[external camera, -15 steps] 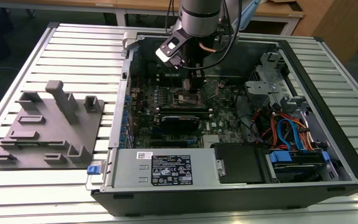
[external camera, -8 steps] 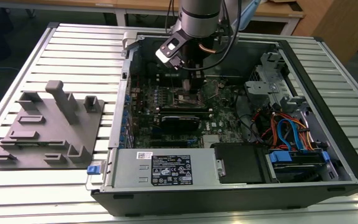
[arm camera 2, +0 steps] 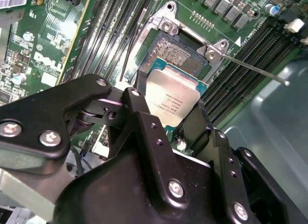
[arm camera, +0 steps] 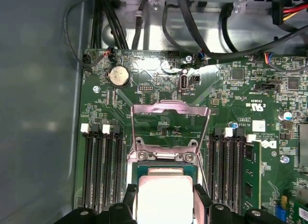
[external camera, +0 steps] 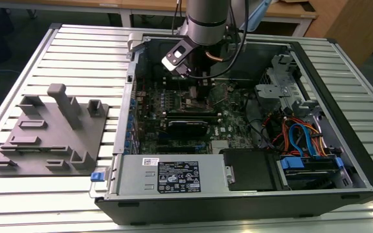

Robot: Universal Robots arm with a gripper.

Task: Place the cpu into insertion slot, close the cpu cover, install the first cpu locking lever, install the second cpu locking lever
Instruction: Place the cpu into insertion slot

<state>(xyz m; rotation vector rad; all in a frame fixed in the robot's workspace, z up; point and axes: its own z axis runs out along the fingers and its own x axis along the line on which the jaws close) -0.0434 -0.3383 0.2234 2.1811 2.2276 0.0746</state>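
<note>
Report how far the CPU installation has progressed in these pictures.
Done: none of the four steps. In hand: the gripper grips the cpu over the open insertion slot, not seated. Left: the cpu cover stands raised and a locking lever juts free, so seating, closing and both levers remain.

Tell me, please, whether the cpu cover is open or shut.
Open: the cpu cover stands swung back, leaving the insertion slot uncovered.

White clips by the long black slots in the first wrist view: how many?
4. Two white clips sit at one side of the open cpu cover, two at the other. Others may be hidden.
</note>
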